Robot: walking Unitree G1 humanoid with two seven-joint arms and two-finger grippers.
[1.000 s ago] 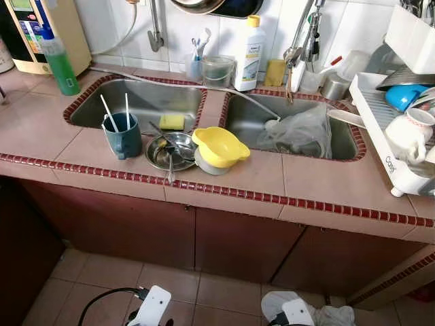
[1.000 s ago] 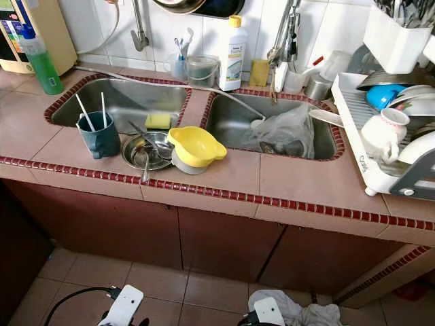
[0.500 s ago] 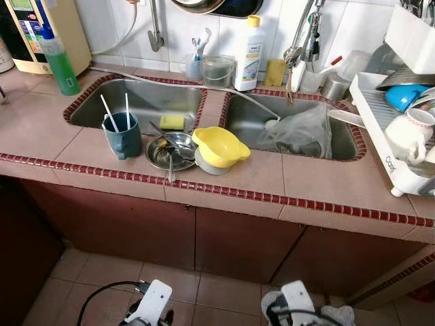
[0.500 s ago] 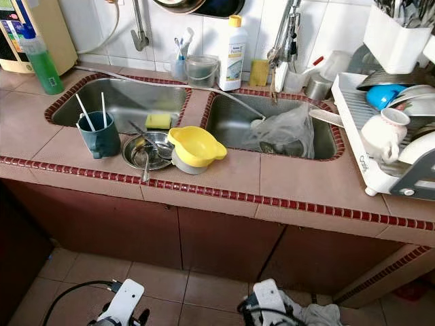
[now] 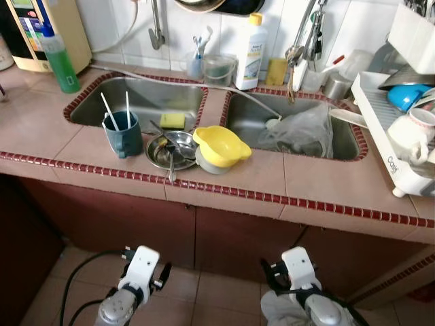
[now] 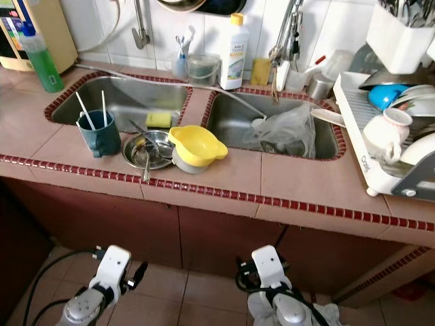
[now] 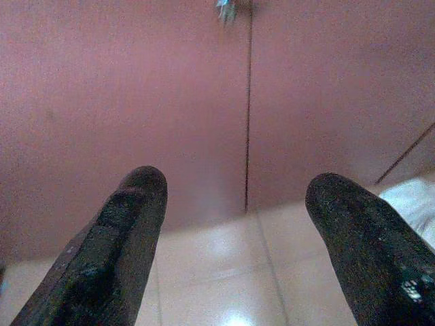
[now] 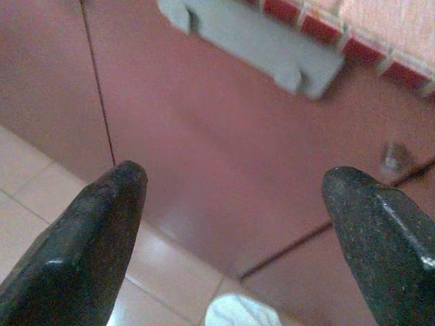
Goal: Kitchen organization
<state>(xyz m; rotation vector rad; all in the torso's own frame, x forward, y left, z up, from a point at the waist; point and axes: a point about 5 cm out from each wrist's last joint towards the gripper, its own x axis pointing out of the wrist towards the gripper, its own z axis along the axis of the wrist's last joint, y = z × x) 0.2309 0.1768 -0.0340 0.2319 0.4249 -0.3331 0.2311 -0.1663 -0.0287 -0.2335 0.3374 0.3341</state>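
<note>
On the tiled counter in front of two sinks stand a dark blue mug [image 5: 123, 136] holding two white sticks, a steel bowl [image 5: 169, 151] with cutlery in it, and a yellow bowl [image 5: 220, 147] on a grey one. A yellow sponge [image 5: 172, 121] lies at the left sink's edge. Both arms hang low before the cabinet doors. My left gripper [image 7: 234, 224] is open, facing the red cabinet doors [image 7: 170, 102]. My right gripper [image 8: 238, 224] is open too, pointing at the doors below the counter edge.
A dish rack [image 5: 401, 136] with a white cup and blue bowl fills the counter's right end. A plastic bag [image 5: 302, 130] lies in the right sink. A green bottle [image 5: 60, 58] and a white bottle [image 5: 250, 47] stand at the back. A white cloth [image 6: 319, 316] lies on the floor.
Both arms have risen from the bottom edge, so the wrists stand higher before the cabinet. The counter's things have not moved.
</note>
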